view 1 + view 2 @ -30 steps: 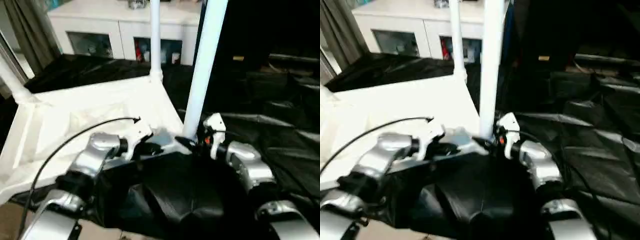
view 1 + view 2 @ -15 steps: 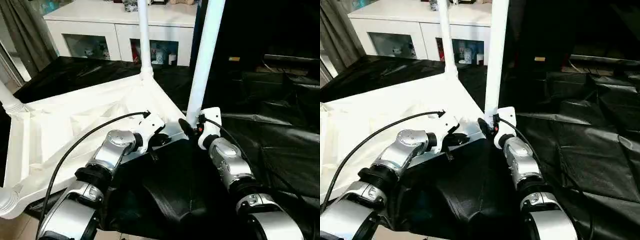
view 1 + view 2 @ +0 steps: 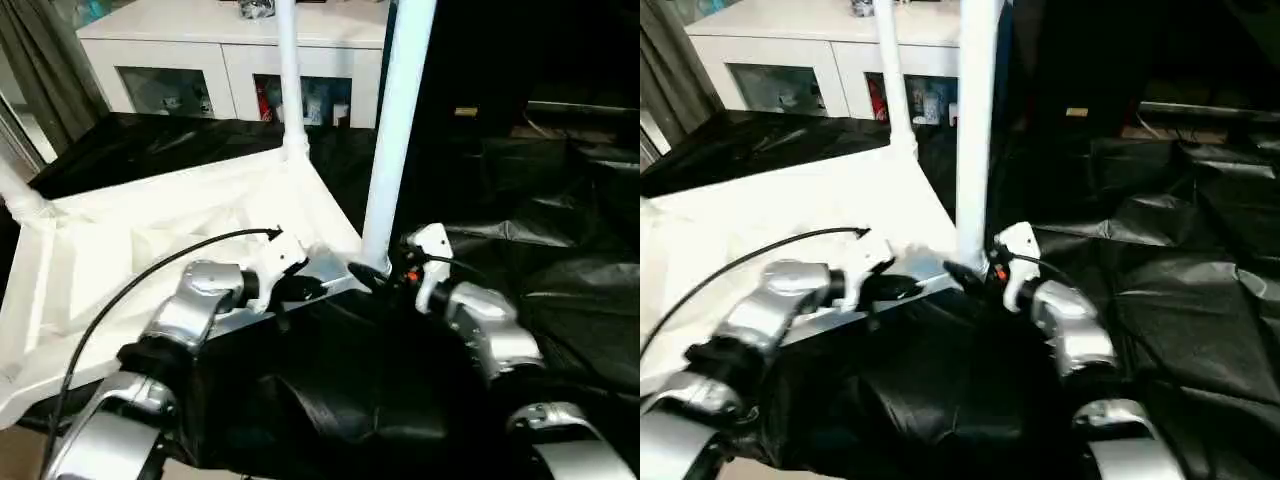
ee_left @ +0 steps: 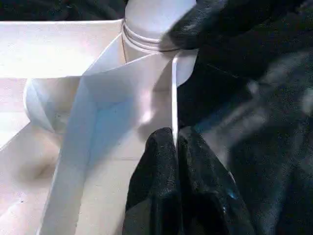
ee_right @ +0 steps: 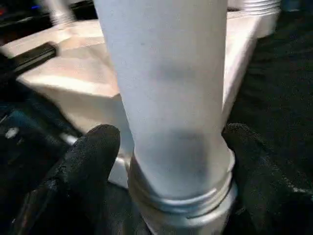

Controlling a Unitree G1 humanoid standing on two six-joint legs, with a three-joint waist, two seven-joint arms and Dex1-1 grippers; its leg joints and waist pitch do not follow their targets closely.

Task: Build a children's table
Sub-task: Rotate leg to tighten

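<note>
Black-draped work table [image 3: 560,300], white cabinet [image 3: 200,60] behind. Children's table [image 3: 130,260] upside down on drape, legs up. Left gripper [image 4: 175,147] pinched shut on thin rim of tabletop beside near corner. Right gripper [image 5: 168,147]: fingers [image 5: 93,147] spread either side of near leg [image 3: 392,140] at threaded base; contact unclear.

The white table [image 3: 150,250] lies upside down on the black-draped surface [image 3: 560,250], with a leg [image 3: 395,140] standing up at its near corner and another [image 3: 288,75] at the far corner. The left claw [image 3: 300,288] sits at the near rim. The right claw [image 3: 372,276] is at the near leg's base. A white cabinet [image 3: 240,60] is behind.
</note>
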